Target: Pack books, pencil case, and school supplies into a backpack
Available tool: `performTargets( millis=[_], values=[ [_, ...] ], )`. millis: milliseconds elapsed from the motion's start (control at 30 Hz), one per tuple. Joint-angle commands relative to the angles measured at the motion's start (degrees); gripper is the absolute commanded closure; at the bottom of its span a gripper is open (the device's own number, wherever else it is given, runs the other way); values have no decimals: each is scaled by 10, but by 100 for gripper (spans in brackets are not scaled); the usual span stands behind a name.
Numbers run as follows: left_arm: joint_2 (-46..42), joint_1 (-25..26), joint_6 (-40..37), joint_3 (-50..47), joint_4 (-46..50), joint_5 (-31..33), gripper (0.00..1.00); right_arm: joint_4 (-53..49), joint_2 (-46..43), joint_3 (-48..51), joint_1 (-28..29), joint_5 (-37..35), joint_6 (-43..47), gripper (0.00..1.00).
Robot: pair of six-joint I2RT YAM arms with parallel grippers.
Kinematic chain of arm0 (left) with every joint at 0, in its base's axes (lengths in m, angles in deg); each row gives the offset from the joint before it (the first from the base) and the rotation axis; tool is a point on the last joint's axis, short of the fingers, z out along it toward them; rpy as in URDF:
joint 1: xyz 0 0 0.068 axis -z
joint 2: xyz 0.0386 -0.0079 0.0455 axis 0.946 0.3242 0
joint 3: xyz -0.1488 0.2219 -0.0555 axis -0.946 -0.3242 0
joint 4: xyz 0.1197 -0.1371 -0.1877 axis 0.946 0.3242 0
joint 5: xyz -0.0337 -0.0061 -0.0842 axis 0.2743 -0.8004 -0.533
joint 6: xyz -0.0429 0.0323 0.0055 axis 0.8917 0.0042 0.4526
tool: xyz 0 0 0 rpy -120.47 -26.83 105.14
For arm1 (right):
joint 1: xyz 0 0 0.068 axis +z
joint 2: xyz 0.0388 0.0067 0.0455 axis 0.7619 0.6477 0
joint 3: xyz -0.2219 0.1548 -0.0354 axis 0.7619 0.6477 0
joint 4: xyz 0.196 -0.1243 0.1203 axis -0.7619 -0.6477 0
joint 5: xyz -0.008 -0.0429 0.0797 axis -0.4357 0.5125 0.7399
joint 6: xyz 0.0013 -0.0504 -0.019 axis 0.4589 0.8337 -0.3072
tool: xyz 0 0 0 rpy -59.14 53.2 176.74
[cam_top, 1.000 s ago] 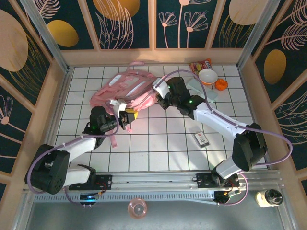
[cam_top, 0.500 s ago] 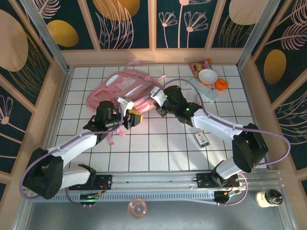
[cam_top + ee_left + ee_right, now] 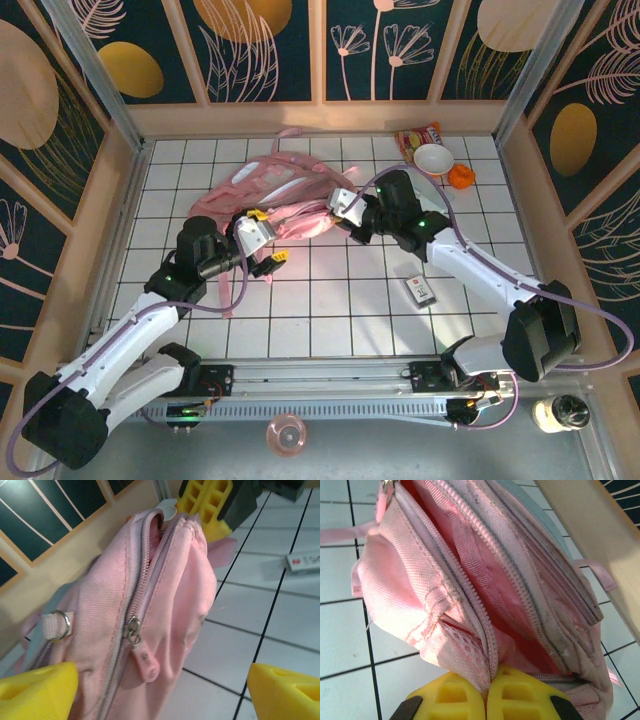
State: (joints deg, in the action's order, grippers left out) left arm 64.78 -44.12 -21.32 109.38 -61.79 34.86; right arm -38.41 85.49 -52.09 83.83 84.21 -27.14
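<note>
No text, brand, number or sign is legible in any view. 3 items bear markings that cannot be read.

1. The small dark rectangular item with a white label (image 3: 421, 290) lies on the white tiled table surface (image 3: 340, 310), near and right of centre. The left wrist view shows faint red marks on its label, too blurred to make out.
2. The glossy red-orange snack packet (image 3: 418, 134) lies at the far right. Its printed front is too small to read.
3. The pink rubber zip pull (image 3: 145, 662) on the large soft pink fabric backpack (image 3: 165, 580) carries a small raised mark, illegible.
</note>
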Motion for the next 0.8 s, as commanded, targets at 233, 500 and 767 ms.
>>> performTargets(
  millis=[233,500,767],
  values=[
    [-44,-3,-98,7,34,-25,11,-10,8,-61,-20,69,33,100],
    [0,-3,-103,-4,22,84,11,-9,-2,-62,-21,101,42,100],
    [99,-3,-68,24,-39,45,33,-17,-20,-50,-25,119,72,100]
  ],
)
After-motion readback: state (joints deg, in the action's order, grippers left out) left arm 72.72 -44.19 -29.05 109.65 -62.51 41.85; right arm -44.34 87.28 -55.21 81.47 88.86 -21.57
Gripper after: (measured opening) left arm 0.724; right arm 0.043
